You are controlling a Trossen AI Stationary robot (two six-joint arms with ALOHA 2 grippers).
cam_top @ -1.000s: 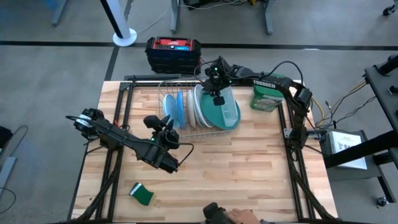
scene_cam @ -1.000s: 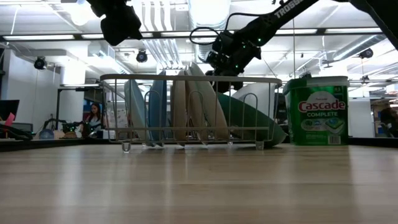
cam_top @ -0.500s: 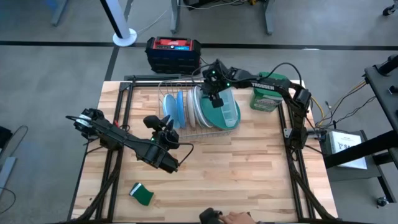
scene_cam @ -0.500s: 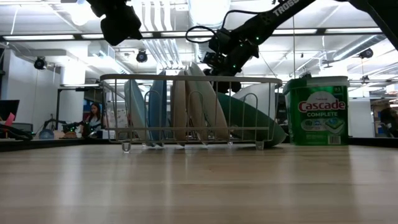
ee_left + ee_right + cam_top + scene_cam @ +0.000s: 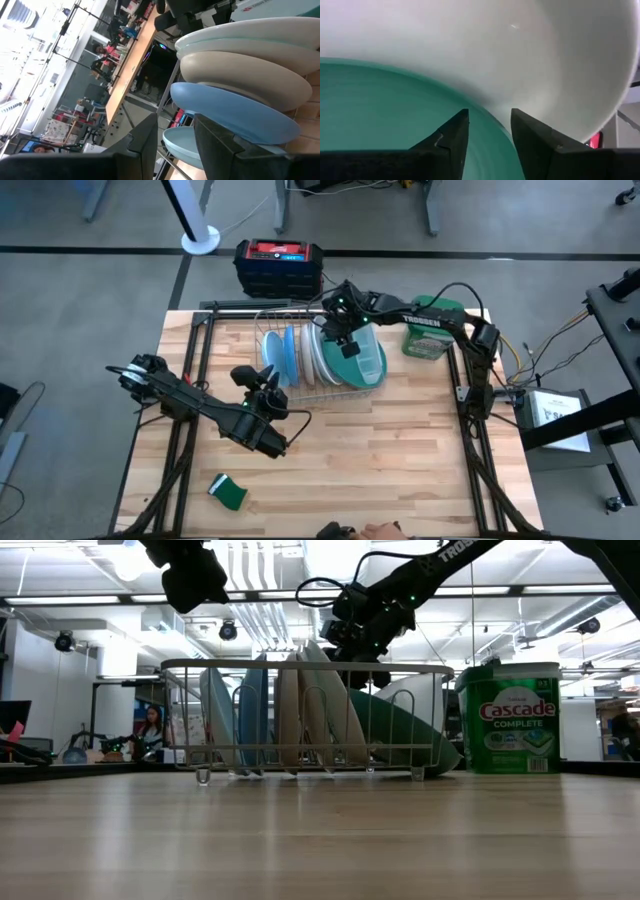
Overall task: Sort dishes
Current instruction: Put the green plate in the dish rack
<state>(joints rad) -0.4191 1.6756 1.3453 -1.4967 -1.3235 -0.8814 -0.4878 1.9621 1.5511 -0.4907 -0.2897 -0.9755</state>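
Observation:
A wire dish rack (image 5: 300, 385) at the table's far middle holds the dishes on edge. There are light blue plates (image 5: 283, 356), white plates (image 5: 318, 358) and a teal-backed plate (image 5: 362, 360) that leans tilted at the rack's right end (image 5: 400, 730). My right gripper (image 5: 345, 336) hangs over the white and teal plates, pointing down at a slant. It is open, and the teal plate's rim (image 5: 492, 131) runs between its fingers. My left gripper (image 5: 266, 380) waits open, near the rack's left end, facing the blue plates (image 5: 235, 110). My right gripper stands with one finger (image 5: 451, 135) over the teal plate's back and the other (image 5: 532, 135) toward the white plate (image 5: 520, 60), coming from above at a slant. I cannot tell whether either finger touches the rim.
A green Cascade tub (image 5: 430, 338) stands right of the rack. A green sponge (image 5: 228, 492) lies near the front left. A black and red box (image 5: 278, 265) sits beyond the far edge. A person's hand (image 5: 372, 532) shows at the near edge. The near half is bare wood.
My right gripper has moved a little toward the table's near edge and has rolled slightly. The plates and the rack have stayed where they were.

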